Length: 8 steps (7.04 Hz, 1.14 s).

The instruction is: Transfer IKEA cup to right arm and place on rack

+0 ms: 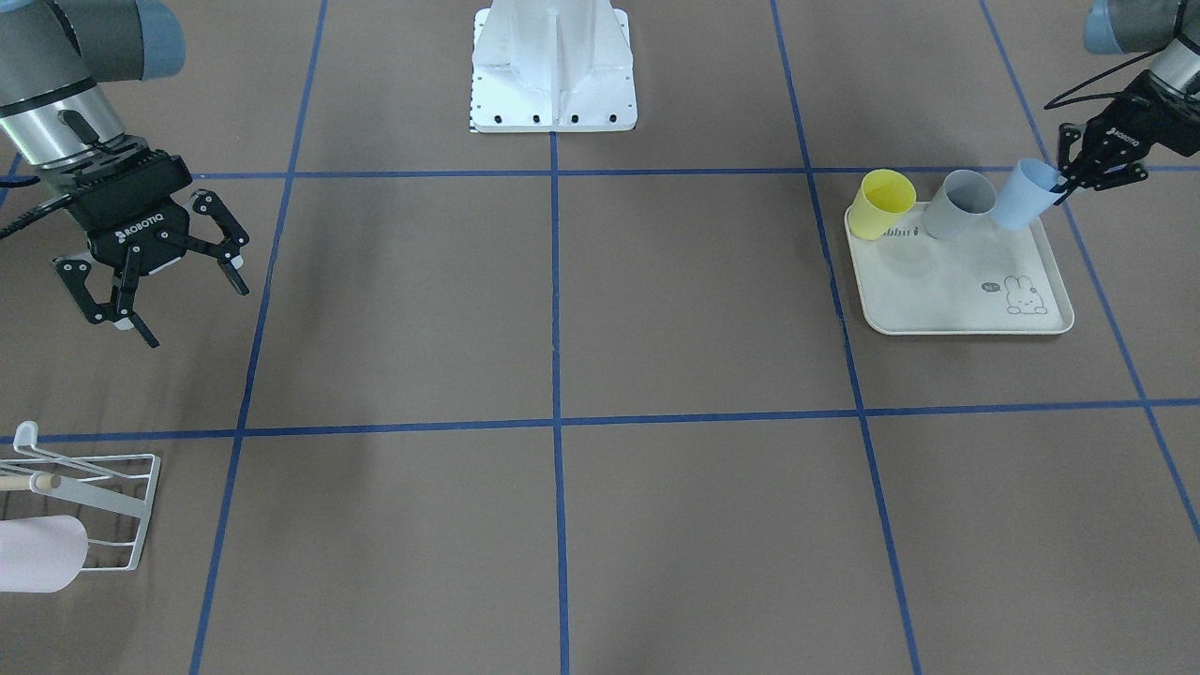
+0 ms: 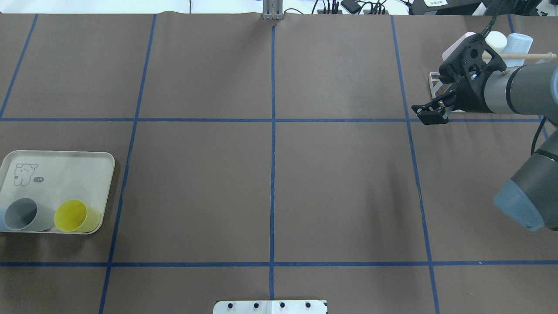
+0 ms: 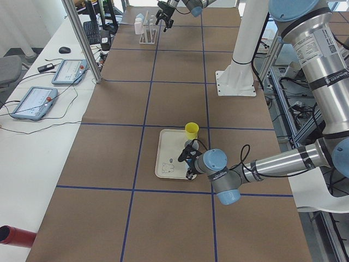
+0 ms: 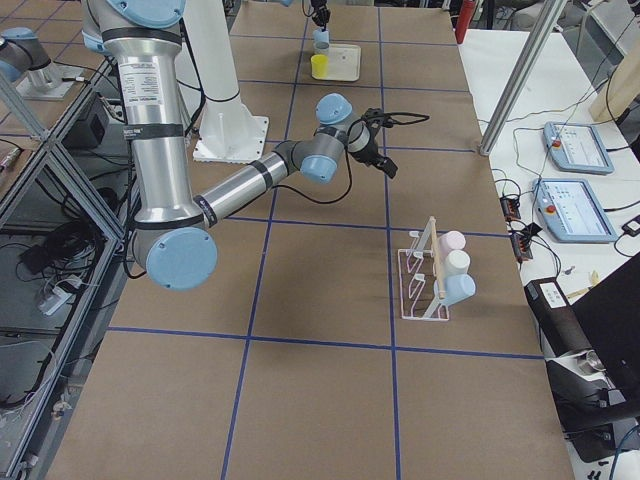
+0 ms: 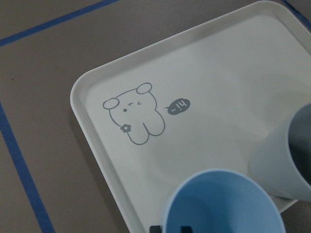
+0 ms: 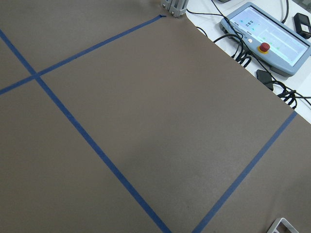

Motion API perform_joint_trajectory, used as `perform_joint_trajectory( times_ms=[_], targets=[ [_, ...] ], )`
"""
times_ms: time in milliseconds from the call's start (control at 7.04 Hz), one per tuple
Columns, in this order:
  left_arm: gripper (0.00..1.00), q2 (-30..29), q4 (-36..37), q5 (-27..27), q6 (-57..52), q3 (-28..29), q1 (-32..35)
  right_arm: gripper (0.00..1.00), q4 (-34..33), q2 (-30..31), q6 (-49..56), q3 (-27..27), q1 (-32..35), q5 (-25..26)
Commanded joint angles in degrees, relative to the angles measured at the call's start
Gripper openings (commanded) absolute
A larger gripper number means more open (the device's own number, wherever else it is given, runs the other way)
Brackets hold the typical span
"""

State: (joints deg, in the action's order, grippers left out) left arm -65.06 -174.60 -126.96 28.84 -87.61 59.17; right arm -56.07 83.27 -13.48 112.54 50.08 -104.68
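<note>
As seen from across the table, shows the left gripper (image 1: 1062,186) clenched on the rim of a blue cup (image 1: 1024,194), at the outer tray (image 1: 956,314) corner nearest the robot. Shows that cup tilted, long axis leaning, mouth up and toward the gripper, base down toward the tray; cannot tell whether the base touches or hangs just clear. Puts a grey cup (image 1: 958,204) just beside it and a yellow cup (image 1: 883,203) beyond, in 1 row along the same tray edge.

Places the right gripper (image 1: 192,314) at the opposite end of the table, released, jaws wide apart, grasping nothing, hovering above the mat (image 1: 694,309), well apart from the blue cup. Makes the left arm by far the nearer; probably calls for carrying the cup sideways toward the middle before any hand-over.

Finds the rack (image 1: 103,506) on the right arm's side, toward the table's far edge, with 3 places taken: a pink cup (image 4: 452,241), a white cup (image 4: 457,262), a pale blue cup (image 4: 460,288).

Offers a flat brown mat under a blue tape grid (image 1: 555,281), with only bare mat between the 2 arms; looks roomy for the meeting, tighter at the rack.
</note>
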Motion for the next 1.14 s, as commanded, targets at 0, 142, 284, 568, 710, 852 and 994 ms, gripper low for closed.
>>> perform_joint_trajectory(
  times_ms=[0,142,284,568,710,852,994],
  targets=[
    [0.0,-1.46,1.27,-1.8,-0.01,-0.72,4.35,1.0,0.0,-1.09,-0.05,-0.13,-0.42,0.09],
    [0.0,-2.08,6.94,-2.5,-0.01,-5.34,5.94,1.0,0.09,-1.53,-0.06,-0.13,-0.68,0.0],
    [0.0,-2.09,19.35,-3.03,-0.01,-15.21,8.48,1.0,0.09,-3.01,-0.06,-0.21,-1.38,0.0],
    [0.0,-8.72,43.8,-3.12,0.25,-30.37,11.83,1.0,8.02,-5.39,-0.84,-2.74,-4.54,0.0],
    [0.0,-13.9,52.7,-4.43,2.52,-33.13,11.93,1.0,16.44,-5.31,-0.93,-5.72,-5.16,0.17],
    [0.0,-18.82,54.0,-8.7,13.41,-33.07,11.84,1.0,22.61,-5.31,-0.93,-8.27,-5.6,0.35],
    [0.0,-24.09,53.93,-10.05,29.97,-32.81,11.76,1.0,24.85,-5.31,-0.93,-9.0,-6.39,1.83]
  ],
)
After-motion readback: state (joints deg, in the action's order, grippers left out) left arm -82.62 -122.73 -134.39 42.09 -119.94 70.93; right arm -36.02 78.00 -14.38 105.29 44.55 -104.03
